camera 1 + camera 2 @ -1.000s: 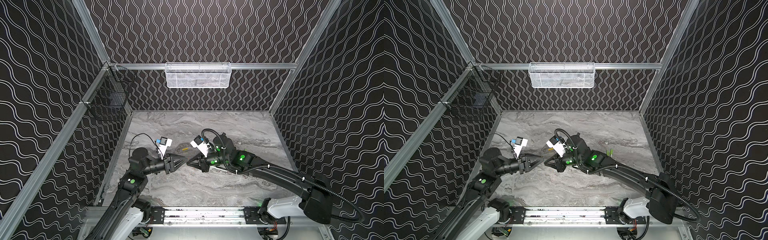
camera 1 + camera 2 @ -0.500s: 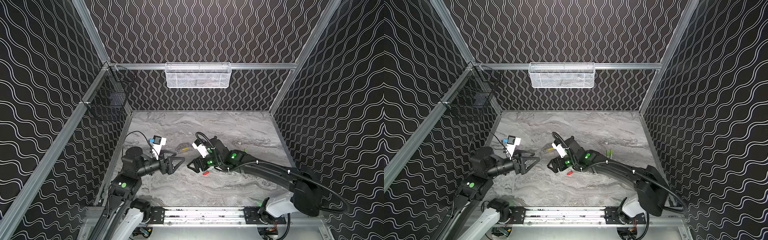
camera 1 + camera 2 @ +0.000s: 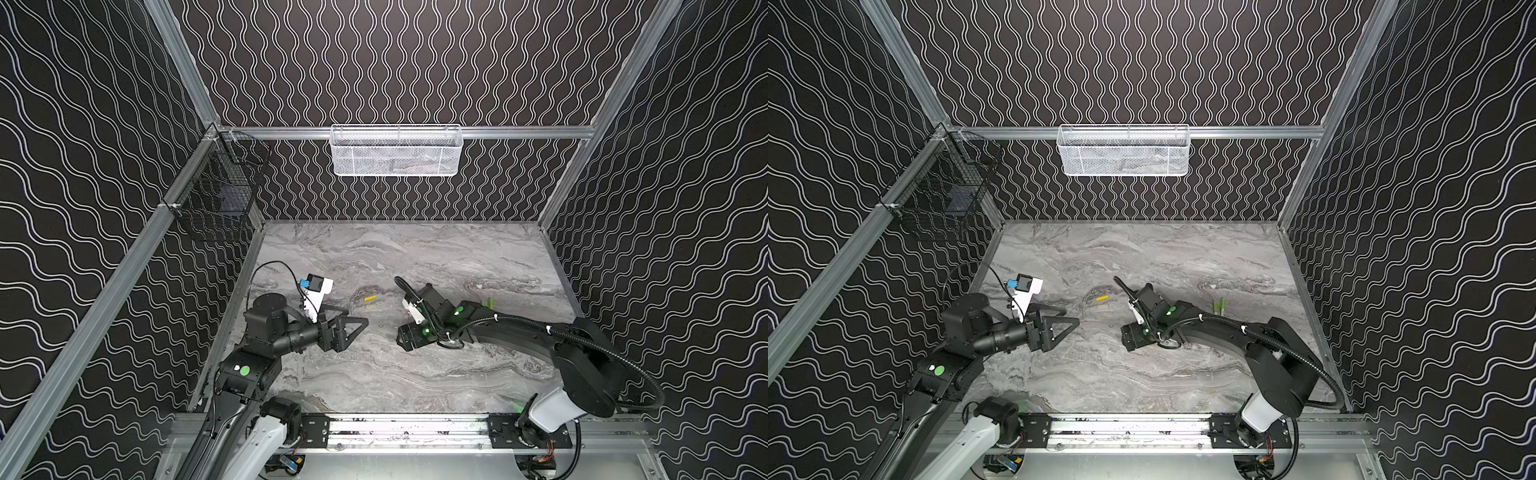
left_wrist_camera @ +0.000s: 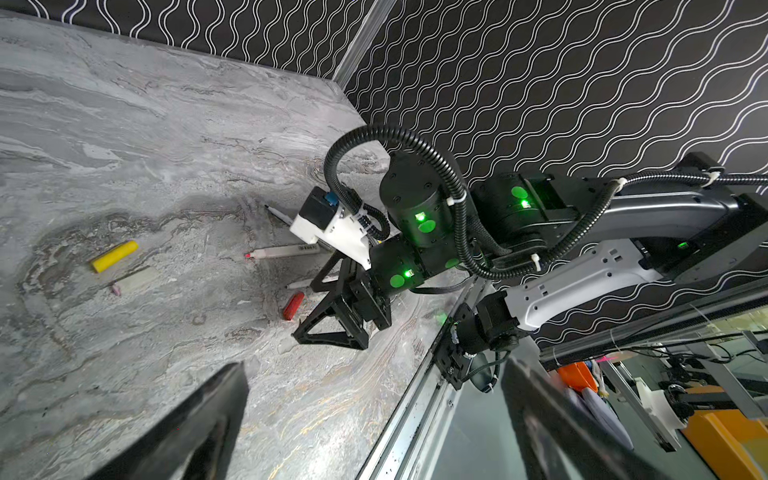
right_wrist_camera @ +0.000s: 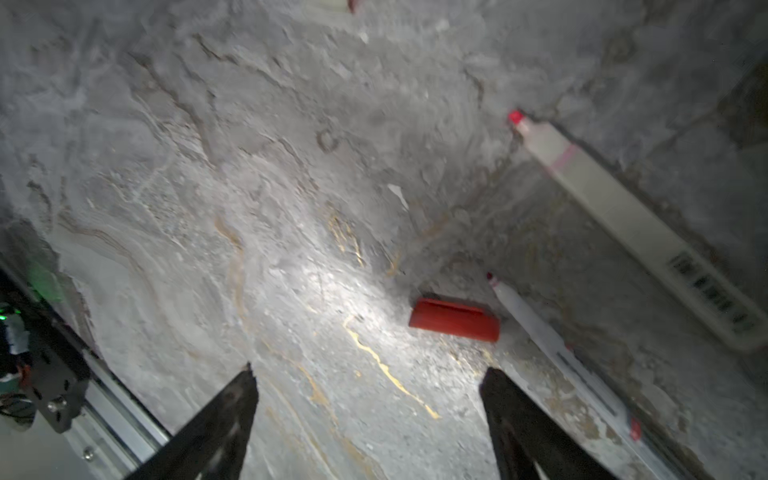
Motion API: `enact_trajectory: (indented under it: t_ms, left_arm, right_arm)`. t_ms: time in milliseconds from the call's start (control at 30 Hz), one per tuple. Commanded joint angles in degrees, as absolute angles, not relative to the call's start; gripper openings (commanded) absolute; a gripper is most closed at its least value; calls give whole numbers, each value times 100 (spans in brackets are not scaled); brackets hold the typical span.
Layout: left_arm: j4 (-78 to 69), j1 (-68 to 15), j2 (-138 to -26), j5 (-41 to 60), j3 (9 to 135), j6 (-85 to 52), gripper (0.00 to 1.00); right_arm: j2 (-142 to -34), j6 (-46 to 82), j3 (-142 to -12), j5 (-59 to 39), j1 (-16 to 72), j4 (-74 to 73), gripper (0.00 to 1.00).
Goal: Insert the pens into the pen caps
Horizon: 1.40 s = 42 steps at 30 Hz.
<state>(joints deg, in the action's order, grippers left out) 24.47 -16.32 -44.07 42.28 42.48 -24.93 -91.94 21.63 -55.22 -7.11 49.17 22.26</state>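
Lying loose: pens and caps on the table, both grippers empty

In the right wrist view the red cap (image 5: pixel 455 318) lies flat on the grey marbled tabletop (image 5: pixel 249 187). A slim pen (image 5: pixel 552 345) lies just beside one end of it; whether they touch I cannot tell. A thicker red-tipped pen (image 5: pixel 623 224) lies a little further off. Both pens are bare at the tip.

The left wrist view shows a dark-tipped pen (image 4: pixel 277 214) partly hidden behind the right arm (image 4: pixel 623 216). Well apart from this group, the yellow cap (image 4: pixel 114 256) lies with the pale grey-white cap (image 4: pixel 135 280) just beside it. In a top view, two green caps (image 3: pixel 1219 305) lie side by side beyond the right arm.

The right gripper (image 5: pixel 370 370) points down at the table near the red cap, jaws spread wide with nothing between them. The left gripper (image 4: pixel 374 365) hangs above the table well apart from it, jaws fully spread and likewise empty.

A white mesh basket (image 3: pixel 397 151) hangs on the back wall, and a black wire basket (image 3: pixel 216 195) on the left wall.
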Motion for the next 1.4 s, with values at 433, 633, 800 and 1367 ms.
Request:
enact_trajectory:
  t_ms: [433,633,800,1367]
  left_arm:
    - [2303,-1613,-4317,4175,4192,-2379,98]
    - [2319,-1608,-4280,4158,4188,-2365,99]
    - [2289,-1608,-4314,4192,4184,-2366,99]
    - [2179,-1592,-4344,4271,4134,-2428,99]
  right_arm:
    - [-10026,1479,-6193,-1263,4610,2105,87]
    - [-10261,1433,-6316,-1535,4592,2136,86]
    - [-10256,1476,-6161,-1564,4596,2197,86]
    - [-9709,1442,-5427,-1472,4645,2518,73]
